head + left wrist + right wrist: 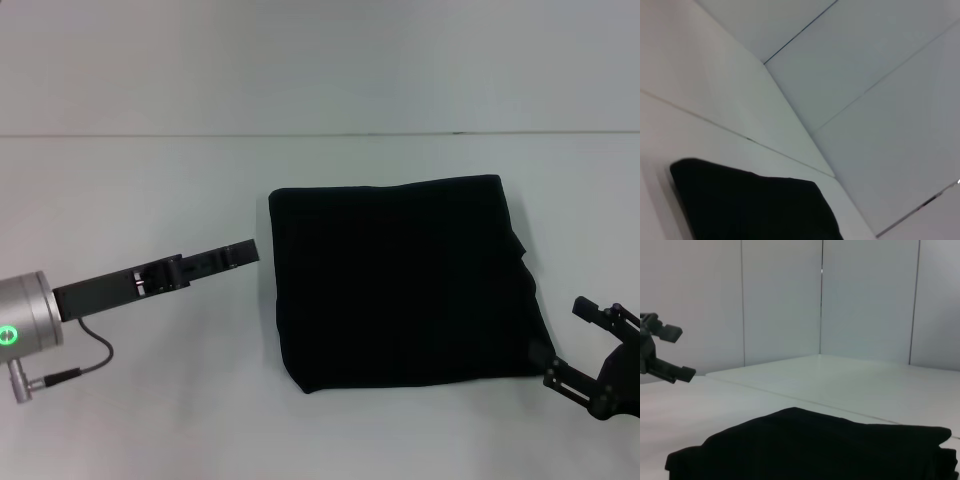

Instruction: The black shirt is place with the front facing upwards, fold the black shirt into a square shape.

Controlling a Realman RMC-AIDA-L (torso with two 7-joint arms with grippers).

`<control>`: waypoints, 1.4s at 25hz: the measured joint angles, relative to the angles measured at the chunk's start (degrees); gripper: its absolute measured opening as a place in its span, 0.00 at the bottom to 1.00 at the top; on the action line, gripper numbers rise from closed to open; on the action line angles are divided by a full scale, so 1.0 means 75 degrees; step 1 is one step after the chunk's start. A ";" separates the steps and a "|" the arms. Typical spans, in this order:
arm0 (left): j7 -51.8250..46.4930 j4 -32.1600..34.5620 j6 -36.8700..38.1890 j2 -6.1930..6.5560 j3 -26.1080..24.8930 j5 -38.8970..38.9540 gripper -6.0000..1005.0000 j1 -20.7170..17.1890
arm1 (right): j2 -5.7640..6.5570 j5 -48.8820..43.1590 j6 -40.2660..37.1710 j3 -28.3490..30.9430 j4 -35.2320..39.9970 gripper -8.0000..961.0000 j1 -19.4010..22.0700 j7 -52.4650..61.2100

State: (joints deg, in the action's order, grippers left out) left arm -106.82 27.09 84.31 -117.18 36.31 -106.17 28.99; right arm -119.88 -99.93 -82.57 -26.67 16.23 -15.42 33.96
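- left arm: silver cylindrical wrist housing (25, 325) marked with a green lit ring; a thin dark cable (85, 355) is looped below it into a small plug.
- left gripper (240, 253): flat black bar-like fingers on a black body.
- right gripper (575, 340): black, linkage-type fingers, pivot screws seen.
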 joint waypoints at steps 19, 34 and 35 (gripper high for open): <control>-0.4109 -0.0452 -0.2326 -0.0078 0.0874 -0.1662 0.94 0.1521 | -0.0003 -0.0072 -0.0117 -0.0107 -0.0005 0.87 0.0226 -0.0178; -0.4281 -0.0665 -0.3205 -0.0357 0.1171 -0.1671 0.94 0.1918 | -0.0001 -0.0155 -0.0130 -0.0113 -0.0009 0.87 0.0202 -0.0169; -0.4284 -0.0668 -0.3233 -0.0367 0.1192 -0.1672 0.94 0.1925 | 0.0000 -0.0155 -0.0138 -0.0112 -0.0008 0.87 0.0200 -0.0161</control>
State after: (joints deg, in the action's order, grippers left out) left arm -138.96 22.09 60.06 -119.94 45.26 -118.70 43.43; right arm -119.88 -101.10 -83.61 -27.51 16.17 -13.92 32.76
